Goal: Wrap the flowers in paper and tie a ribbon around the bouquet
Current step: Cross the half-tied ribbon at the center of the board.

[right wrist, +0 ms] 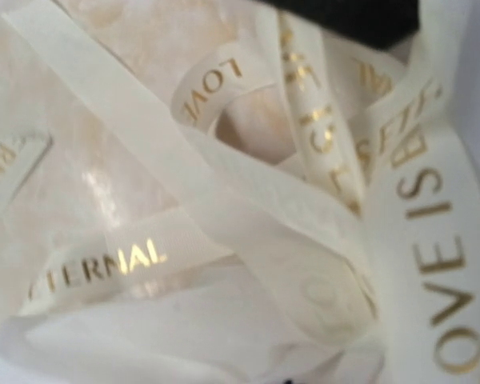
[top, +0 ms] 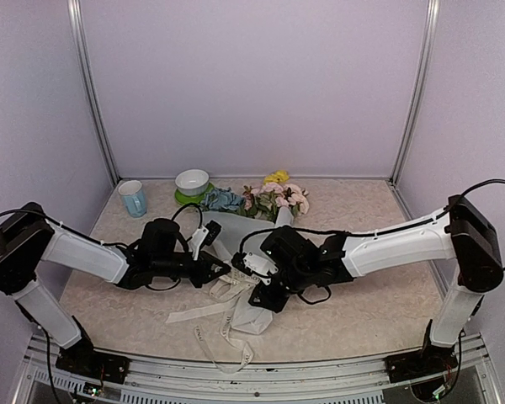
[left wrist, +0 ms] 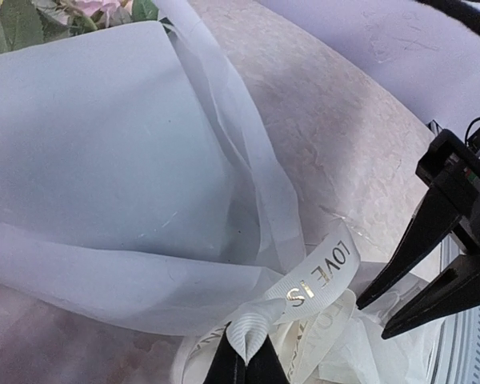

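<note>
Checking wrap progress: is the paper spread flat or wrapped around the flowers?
Wrapped: the paper forms a cone around the flowers, gathered at the ribbon.

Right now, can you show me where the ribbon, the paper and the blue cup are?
ribbon (left wrist: 324,272): left wrist view, on the strip with gold lettering.
paper (left wrist: 104,144): left wrist view, on its broad smooth face.
blue cup (top: 135,202): top external view, on its outer wall.

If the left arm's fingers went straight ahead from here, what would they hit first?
Probably the white paper wrapped round the flowers, just beyond the ribbon fold the left fingers pinch; depth is hard to judge.
</note>
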